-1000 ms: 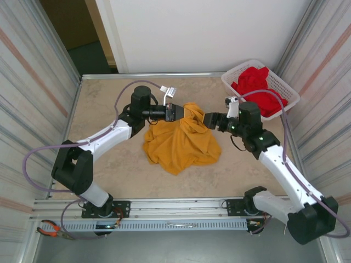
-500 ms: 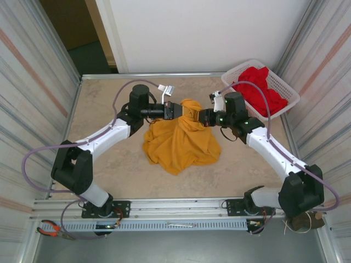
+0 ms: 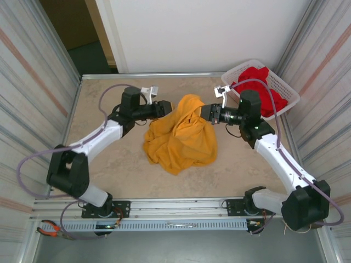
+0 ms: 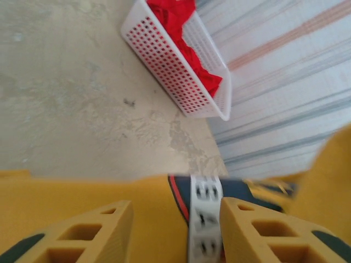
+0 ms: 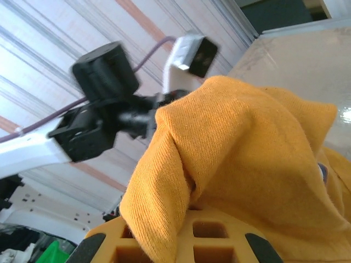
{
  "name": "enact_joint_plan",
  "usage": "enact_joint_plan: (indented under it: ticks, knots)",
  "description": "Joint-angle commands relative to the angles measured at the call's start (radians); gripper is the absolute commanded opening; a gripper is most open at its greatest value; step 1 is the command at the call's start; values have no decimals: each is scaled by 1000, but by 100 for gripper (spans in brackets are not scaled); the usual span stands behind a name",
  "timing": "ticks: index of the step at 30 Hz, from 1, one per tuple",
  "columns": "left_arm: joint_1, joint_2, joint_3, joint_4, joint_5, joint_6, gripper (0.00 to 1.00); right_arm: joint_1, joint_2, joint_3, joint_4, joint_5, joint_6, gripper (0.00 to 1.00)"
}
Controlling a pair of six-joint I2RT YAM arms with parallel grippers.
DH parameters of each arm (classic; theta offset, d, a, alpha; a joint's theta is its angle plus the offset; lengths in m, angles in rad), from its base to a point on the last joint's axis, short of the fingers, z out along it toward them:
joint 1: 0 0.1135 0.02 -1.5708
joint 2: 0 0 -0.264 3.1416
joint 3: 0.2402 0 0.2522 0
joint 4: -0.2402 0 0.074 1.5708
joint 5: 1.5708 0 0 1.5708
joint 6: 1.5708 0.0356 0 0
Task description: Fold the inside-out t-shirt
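While one mustard-yellow t-shirt (image 3: pixel 181 137) lies crumpled at the middle of the worktop (image 3: pixel 109 159), its far part stands raised in a single peak between two claws, one on each side. The right claw (image 3: pixel 204 113) meets that peak from the right. In its wrist view, its two fingers (image 5: pixel 211 244) are pressed together on a fold of the yellow cloth, which comes down between them and drapes over the top of the claw.

The left claw (image 3: pixel 163 108) sits just beside the left edge of the peak. In its own wrist view the two yellow fingers stand well apart. Yellow cloth shows across the gap beyond them, but I cannot tell whether either finger touches it.

The lower part of the shirt spreads toward the near edge in loose folds, resting on the worktop.

At the far right corner stands one white perforated basket (image 3: pixel 286 101), well apart from the shirt. It holds one bright red garment (image 3: pixel 258 82), bunched up. On the rail at the near left lies one pair of orange-handled pliers (image 3: pixel 52 227) — outside the worktop itself.
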Motion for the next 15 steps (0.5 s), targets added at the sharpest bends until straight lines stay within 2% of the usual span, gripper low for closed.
enact_joint_plan:
  ticks: [1, 5, 11, 15]
  knots:
    - [-54, -222, -63, -57, -204, 59, 49, -14, 3, -24, 36, 2, 37, 0]
    - [-200, -333, -48, -161, -387, 189, 51, -12, 6, -36, 14, 31, 32, 0]
    - [-312, -236, 57, -171, -386, 271, 49, -11, 10, -45, -25, 78, 24, 0]
    - [-334, -154, 100, -166, -414, 298, 49, -8, -1, -49, -37, 88, 26, 0]
